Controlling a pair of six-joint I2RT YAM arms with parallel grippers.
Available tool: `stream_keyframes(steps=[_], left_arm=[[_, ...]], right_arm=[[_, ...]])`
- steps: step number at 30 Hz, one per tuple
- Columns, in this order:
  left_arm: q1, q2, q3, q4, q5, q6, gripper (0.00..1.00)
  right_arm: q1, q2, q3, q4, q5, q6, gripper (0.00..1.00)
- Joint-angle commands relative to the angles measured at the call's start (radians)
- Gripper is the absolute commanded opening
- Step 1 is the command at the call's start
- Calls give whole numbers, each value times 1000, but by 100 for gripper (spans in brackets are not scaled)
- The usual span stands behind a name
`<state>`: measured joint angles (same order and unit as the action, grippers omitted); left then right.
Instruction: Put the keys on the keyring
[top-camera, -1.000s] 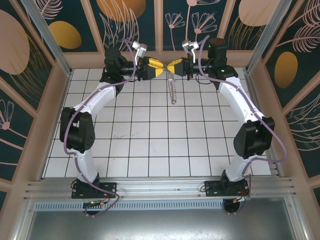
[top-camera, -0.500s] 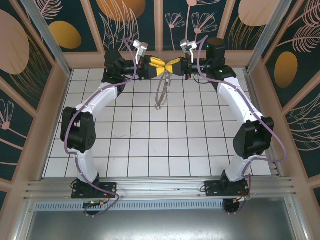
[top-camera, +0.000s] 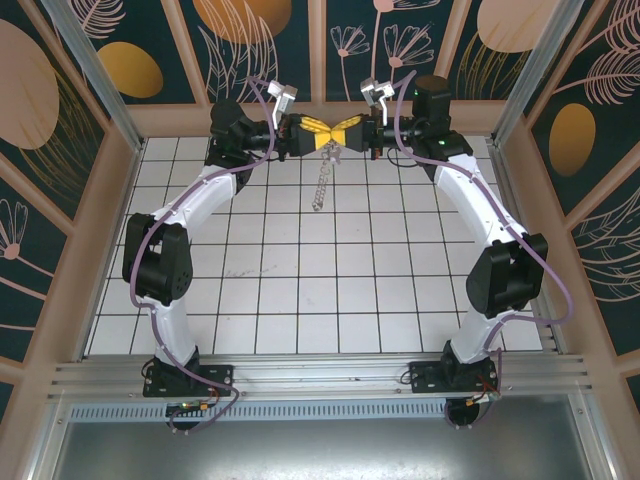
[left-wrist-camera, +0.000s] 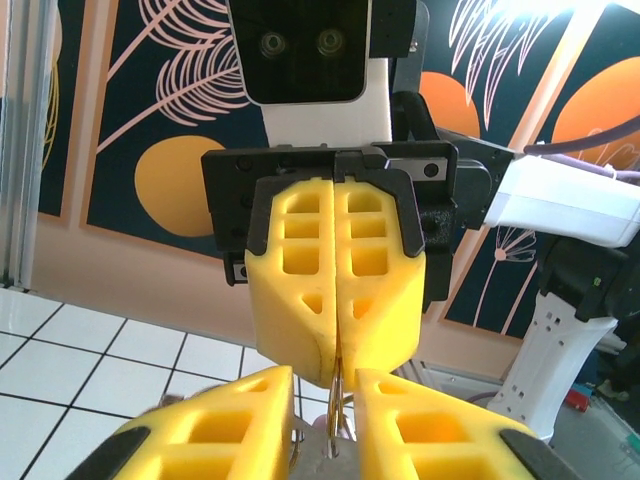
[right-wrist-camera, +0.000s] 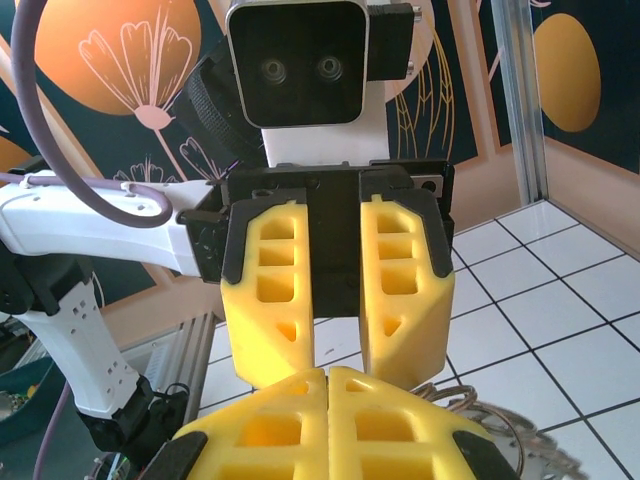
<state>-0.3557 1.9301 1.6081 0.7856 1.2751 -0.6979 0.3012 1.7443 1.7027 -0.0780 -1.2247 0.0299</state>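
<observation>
At the far edge of the table (top-camera: 300, 290), raised above the tiles, my right fingers (right-wrist-camera: 262, 428) are clenched flat together on the keyring (top-camera: 321, 178). Its thin wire comes out of their seam and dangles below them. My left fingers (left-wrist-camera: 215, 432) meet them tip to tip, with a narrow slot between the two pads (left-wrist-camera: 430, 432). A scrap of grey metal (left-wrist-camera: 318, 448) sits in that slot beside the wire, and I cannot tell whether I am pinching it or merely flanking it. A second ago the keyring hung further right, under my right fingers, long and straight. Half a second ago it had swung left and showed as an open loop. Now it hangs under the meeting point, turned edge-on, a slim beaded line of silvery links. The pads are bright yellow wedge-shaped blocks, moulded with rectangular and triangular pockets and seated in black brackets (left-wrist-camera: 230, 190). Behind them come smooth white arm shells (top-camera: 195, 205) with black joints, and a purple cable (right-wrist-camera: 28, 70) loops along each. The table is glossy white square tile with dark grout lines. It is fenced by a pale wooden border (top-camera: 95, 250), aluminium posts (top-camera: 95, 75) and dark teal panels (top-camera: 285, 45) printed with orange discs and pale line-drawn leaves.
</observation>
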Motion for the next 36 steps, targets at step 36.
stream_keyframes(steps=[36], left_arm=[[-22, -8, 79, -366, 87, 335, 0]], right_arm=[[13, 26, 11, 61, -24, 20, 0]])
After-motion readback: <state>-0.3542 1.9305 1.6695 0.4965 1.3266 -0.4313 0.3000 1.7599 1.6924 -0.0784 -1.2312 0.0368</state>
